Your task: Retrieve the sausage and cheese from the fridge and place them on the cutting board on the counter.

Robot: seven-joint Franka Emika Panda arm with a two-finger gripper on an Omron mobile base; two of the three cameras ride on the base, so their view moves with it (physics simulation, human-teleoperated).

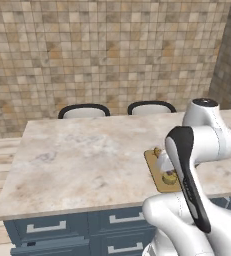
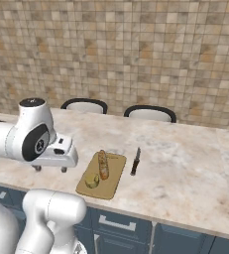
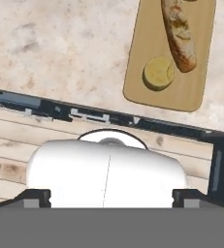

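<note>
The light-brown cutting board [image 2: 111, 184] lies on the beige counter [image 2: 185, 168] near its front edge. On the board rest the reddish-brown sausage [image 2: 103, 164] and, in front of it, the pale yellow cheese [image 2: 91, 180]. My gripper [image 2: 50, 169] hangs open and empty just left of the board, pointing down above the counter's front edge. The hand view looks down on the board [image 3: 200, 72], the sausage [image 3: 179, 34] and the cheese [image 3: 158, 72], all off to the upper right of my fingertips [image 3: 36, 197]. My arm hides part of the board [image 1: 156, 167] in the left base view. The fridge is out of view.
A dark knife [image 2: 135, 161] lies on the counter right of the board. Two dark-rimmed stools [image 2: 85, 105] [image 2: 149, 113] stand behind the island, before a tiled wall. Navy drawers [image 1: 62, 227] with silver handles sit under the top. A wood floor [image 3: 16, 145] lies below.
</note>
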